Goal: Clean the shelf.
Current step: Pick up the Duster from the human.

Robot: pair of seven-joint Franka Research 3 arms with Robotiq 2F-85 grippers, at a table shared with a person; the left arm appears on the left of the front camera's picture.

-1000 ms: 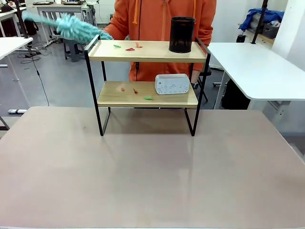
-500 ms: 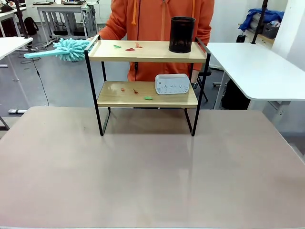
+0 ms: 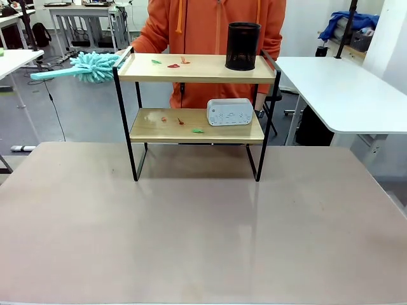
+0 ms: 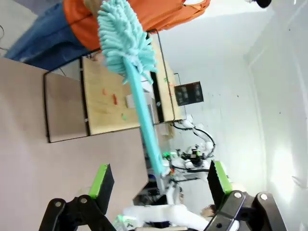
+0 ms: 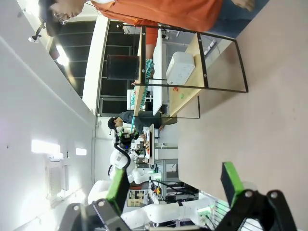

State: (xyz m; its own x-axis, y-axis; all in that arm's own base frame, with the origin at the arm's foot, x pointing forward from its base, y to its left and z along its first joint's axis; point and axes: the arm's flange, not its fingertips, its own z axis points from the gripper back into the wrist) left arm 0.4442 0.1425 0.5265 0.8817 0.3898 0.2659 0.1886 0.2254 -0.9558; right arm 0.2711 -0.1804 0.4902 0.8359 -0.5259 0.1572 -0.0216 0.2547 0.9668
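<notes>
The shelf [image 3: 203, 68] stands at the far middle of the table, with small red and green scraps [image 3: 173, 63] on its top board and more scraps [image 3: 181, 121] on the lower one. A person in an orange top [image 3: 210, 25] stands behind it and holds a turquoise duster [image 3: 95, 65] at the shelf's left end, handle pointing left. In the left wrist view the duster [image 4: 126, 38] hangs in front of the shelf [image 4: 103, 106]. Its handle tip reaches down between the fingers of my open left gripper [image 4: 159, 180]. My right gripper [image 5: 174, 185] is open and empty, far from the shelf [image 5: 192, 81].
A black mesh cup [image 3: 243, 46] stands on the top board at the right. A white box-shaped device [image 3: 229, 112] sits on the lower board. White tables [image 3: 343, 89] flank the scene. The brown table [image 3: 203, 229] stretches bare in front of the shelf.
The person has swung the duster down from a raised position to level with the top board, handle pointing left. In the last half second it hardly moved.
</notes>
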